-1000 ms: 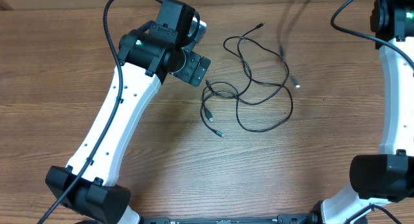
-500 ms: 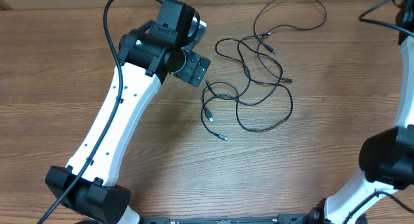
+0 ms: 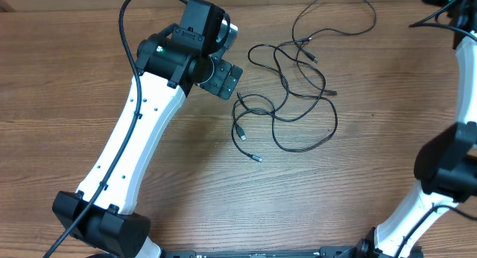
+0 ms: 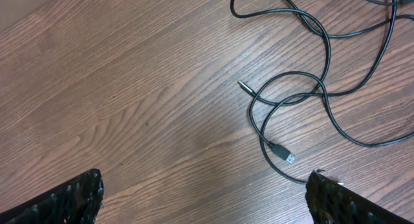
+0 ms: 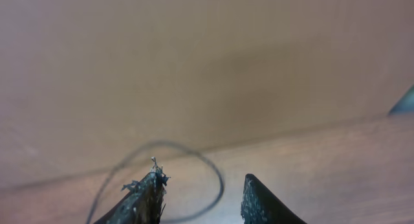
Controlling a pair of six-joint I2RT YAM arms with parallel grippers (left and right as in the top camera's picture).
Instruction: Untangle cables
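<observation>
Overhead view of a wooden table (image 3: 358, 198) with two white robot arms and a loose tangle of thin black cables (image 3: 286, 85) lying at its centre.

A second ago one strand was lifted off the table toward the right arm, a blur in the air. Now that strand is down again. It lies as a wide loop at the far edge, joined to the rest of the tangle and flat on the wood. The cables have not shifted in the last half second, so they appear to have settled.

The right arm has pulled back toward the far right corner. In its wrist view the right gripper (image 5: 202, 185) has its two fingertips parted with nothing between them, and the dropped loop (image 5: 217, 169) is out of focus beyond it. It has let go.

The left gripper (image 3: 221, 77) has not moved. It hangs just left of the tangle with its jaws spread wide and empty. Its wrist view looks down on crossing strands (image 4: 323, 56) and a small plug (image 4: 288, 158) resting on bare wood.

For the task, the pull has probably drawn one cable partly out toward the far side. Several strands still cross in the middle, so the untangling looks unfinished. Neither gripper holds anything, so a new grasp is likely needed next.
</observation>
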